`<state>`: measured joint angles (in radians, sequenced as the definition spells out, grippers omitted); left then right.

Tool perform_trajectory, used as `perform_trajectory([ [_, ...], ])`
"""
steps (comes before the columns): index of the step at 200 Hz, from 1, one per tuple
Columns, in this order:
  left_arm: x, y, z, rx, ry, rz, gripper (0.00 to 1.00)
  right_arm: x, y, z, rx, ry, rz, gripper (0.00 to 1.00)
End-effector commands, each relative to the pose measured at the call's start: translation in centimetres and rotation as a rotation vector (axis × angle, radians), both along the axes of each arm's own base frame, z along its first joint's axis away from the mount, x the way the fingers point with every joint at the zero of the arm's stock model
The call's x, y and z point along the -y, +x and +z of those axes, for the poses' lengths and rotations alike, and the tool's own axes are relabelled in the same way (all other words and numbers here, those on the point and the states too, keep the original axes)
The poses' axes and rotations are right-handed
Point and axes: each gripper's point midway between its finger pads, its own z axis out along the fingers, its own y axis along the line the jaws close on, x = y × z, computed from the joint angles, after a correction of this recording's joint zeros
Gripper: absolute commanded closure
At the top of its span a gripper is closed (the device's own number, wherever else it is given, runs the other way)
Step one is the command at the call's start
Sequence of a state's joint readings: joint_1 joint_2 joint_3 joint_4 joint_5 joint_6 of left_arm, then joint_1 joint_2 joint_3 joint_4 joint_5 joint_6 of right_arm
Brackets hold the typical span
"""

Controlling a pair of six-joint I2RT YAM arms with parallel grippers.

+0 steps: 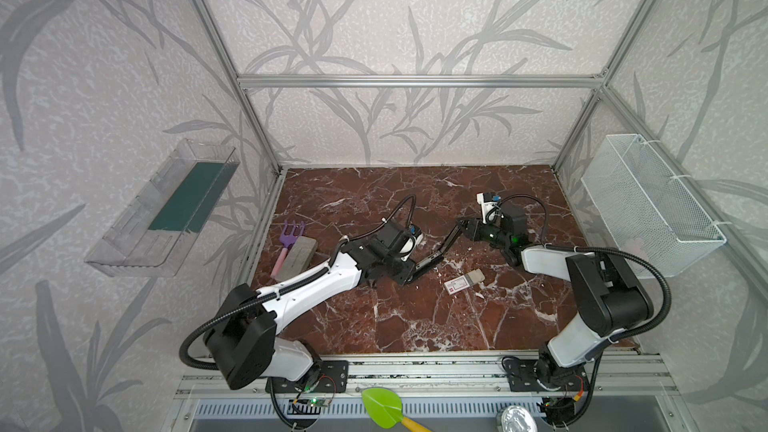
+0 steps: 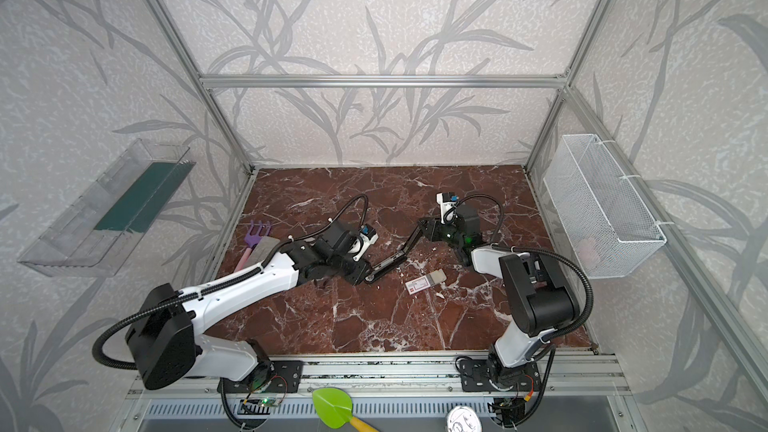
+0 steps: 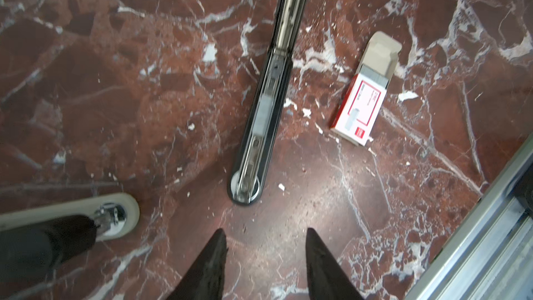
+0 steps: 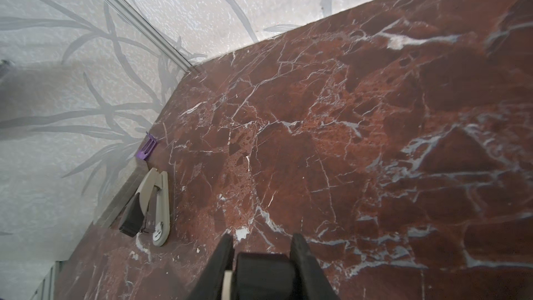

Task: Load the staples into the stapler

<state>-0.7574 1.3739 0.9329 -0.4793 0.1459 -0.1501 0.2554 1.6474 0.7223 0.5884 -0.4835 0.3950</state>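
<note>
White cardboard staples box (image 3: 360, 105), red label, grey tray partly out, lies just beside the long black stapler (image 3: 259, 116) — unfolded, channel exposed for loading. Its raised lid is clamped in right gripper (image 1: 460, 225), probably to hold it open; left gripper (image 3: 265, 232) spread, empty, by its low end.

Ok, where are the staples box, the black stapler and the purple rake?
staples box (image 3: 359, 108): left wrist view, printed label on top.
black stapler (image 3: 261, 116): left wrist view, metal magazine channel.
purple rake (image 1: 291, 233): a top view, tined head.
</note>
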Motion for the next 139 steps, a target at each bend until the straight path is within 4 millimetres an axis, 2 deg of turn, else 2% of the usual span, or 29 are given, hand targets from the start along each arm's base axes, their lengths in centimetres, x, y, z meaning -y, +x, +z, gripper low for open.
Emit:
perform_trajectory([
  [1,-1.5,-1.1,-0.3,-0.019,-0.002,0.06,0.54,-1.3,-0.3,2.3,0.118,-0.163,0.041,0.74],
  [32,-2.1,-2.0,-0.5,-0.028,-0.04,0.089,0.54,-2.3,-1.5,3.1,0.213,-0.291,0.032,0.74],
  [80,-1.8,-3.9,-1.1,-0.106,-0.085,0.072,0.54,-4.9,-4.0,4.5,0.412,-0.486,0.04,0.74],
  [139,-1.0,-4.7,-1.7,-0.156,-0.097,0.037,0.55,-5.7,-4.1,6.5,0.573,-0.625,0.011,0.74],
])
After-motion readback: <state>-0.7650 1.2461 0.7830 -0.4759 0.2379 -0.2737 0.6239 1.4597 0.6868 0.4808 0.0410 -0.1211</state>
